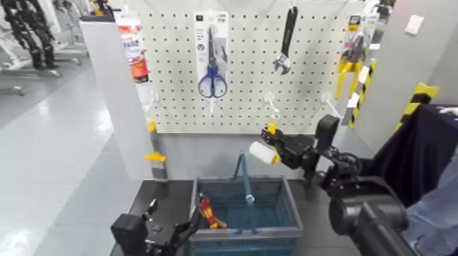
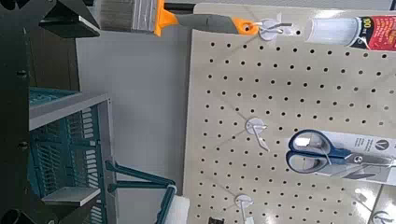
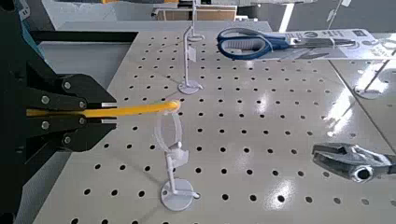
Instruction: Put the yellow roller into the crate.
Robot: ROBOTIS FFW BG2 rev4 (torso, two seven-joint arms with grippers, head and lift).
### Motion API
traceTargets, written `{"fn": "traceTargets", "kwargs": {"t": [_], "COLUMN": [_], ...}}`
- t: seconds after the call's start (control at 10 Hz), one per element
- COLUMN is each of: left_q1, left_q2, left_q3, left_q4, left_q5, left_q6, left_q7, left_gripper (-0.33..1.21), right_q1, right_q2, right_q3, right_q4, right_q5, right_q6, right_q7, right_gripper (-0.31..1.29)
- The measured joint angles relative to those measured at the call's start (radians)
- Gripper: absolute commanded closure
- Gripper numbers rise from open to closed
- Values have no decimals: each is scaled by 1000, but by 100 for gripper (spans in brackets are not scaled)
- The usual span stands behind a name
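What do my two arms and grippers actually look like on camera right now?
Both are all black. The right arm is built from chunky rounded joint housings, ending in a blocky right gripper with angular fingers; its wrist view shows bolt heads on the finger links. The left gripper is likewise black and blocky, with a boxy wrist segment. Looped cables are visible on the right arm.

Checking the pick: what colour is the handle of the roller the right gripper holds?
Yellow; the roller handle shows best in the right wrist view.

Hanging on the white pegboard [image 1: 245,75]: blue-handled scissors [image 1: 212,83], black wrench [image 1: 286,41], yellow-handled pliers [image 1: 352,65], paintbrush [image 2: 140,14], tube [image 1: 133,51].
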Motion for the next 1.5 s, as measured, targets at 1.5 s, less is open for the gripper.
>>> {"fn": "traceTargets", "kwargs": {"t": [1.5], "left_q1": [6], "left_q2": [-1], "left_q3": [3], "left_q4": [0], "left_q5": [3], "left_q6": [5], "left_q7": [-3], "left_gripper": [11], "right_q1": [361], "right_q2": [7], "right_q3": [-96], "right_q4": [-397], "right_q5": [-190], "right_q6": [254], "right_q7": [-94], "right_gripper": [124]}}
